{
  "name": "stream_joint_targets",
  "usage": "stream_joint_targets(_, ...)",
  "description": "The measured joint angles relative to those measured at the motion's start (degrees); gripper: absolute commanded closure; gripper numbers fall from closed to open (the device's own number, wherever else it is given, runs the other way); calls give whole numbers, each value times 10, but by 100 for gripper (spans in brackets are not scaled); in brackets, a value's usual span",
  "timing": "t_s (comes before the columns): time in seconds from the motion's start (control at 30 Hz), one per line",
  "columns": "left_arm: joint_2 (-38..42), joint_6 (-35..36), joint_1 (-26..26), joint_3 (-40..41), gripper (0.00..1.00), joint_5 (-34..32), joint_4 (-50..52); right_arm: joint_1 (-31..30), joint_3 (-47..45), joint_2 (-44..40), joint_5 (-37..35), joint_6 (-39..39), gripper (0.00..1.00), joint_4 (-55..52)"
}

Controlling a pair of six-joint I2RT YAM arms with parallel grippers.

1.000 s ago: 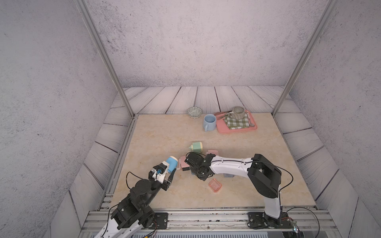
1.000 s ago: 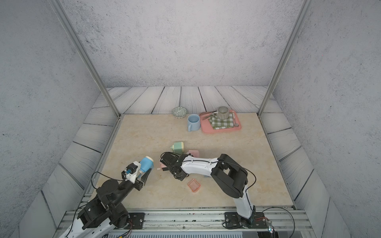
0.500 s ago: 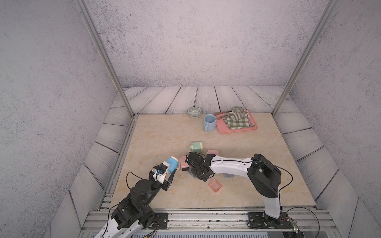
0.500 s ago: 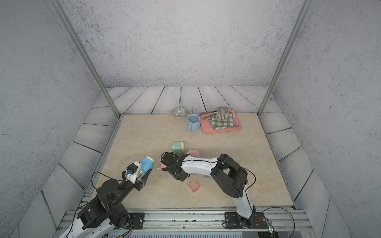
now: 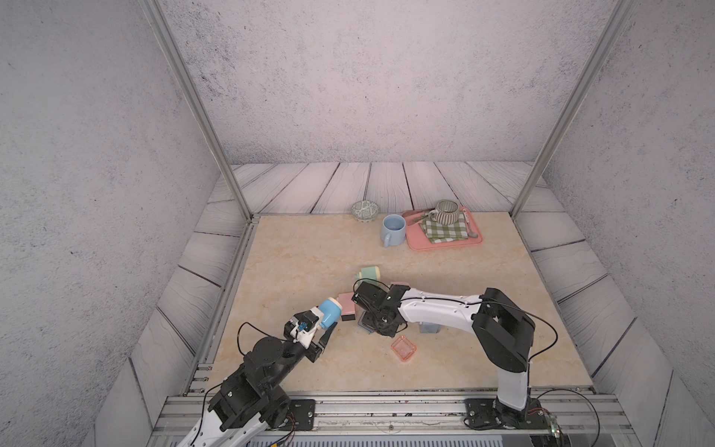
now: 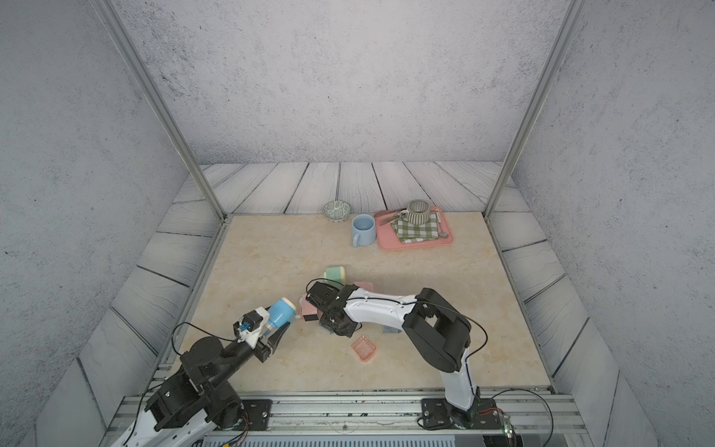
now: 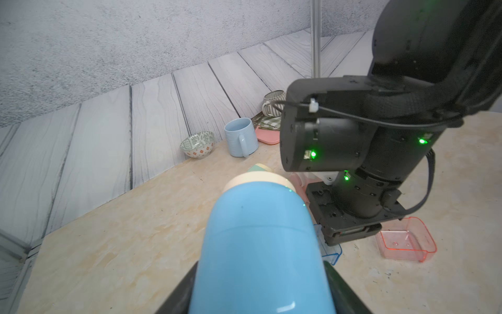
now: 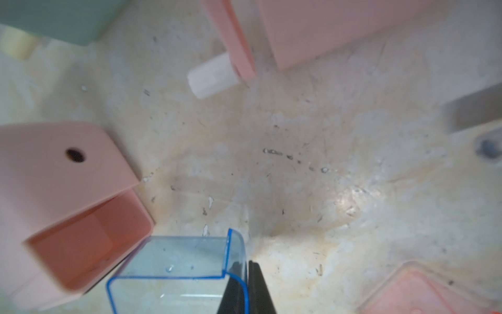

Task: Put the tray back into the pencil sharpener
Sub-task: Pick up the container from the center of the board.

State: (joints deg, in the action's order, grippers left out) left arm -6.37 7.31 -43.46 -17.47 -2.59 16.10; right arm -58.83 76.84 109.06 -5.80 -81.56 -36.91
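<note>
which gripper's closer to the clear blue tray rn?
Right. The right gripper is pinched shut on a wall of the clear blue tray. The left gripper holds the blue pencil sharpener beside the tray, not touching it.

A patterned bowl (image 5: 364, 211) sits beside a blue mug (image 5: 392, 229). Striped mug (image 5: 447, 211) and checked cloth (image 5: 443, 232) occupy a pink serving tray (image 5: 450, 247).
</note>
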Motion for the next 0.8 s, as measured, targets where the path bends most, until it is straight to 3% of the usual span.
stream_joint_targets(0.1, 0, 5, 0, 0, 100, 26, -1, 5, 7, -19, 2, 71, 100, -18)
stream_joint_targets(0.4, -24, 27, 0, 1, 100, 151, -19, 37, 52, -50, 42, 283, 100, -110)
stream_joint_targets(0.63, -117, 27, 0, 5, 100, 268, -82, 49, 146, -71, 49, 458, 100, -220)
stream_joint_targets(0.8, -200, 25, 0, 5, 100, 305, -145, 49, 178, -75, 64, 529, 100, -282)
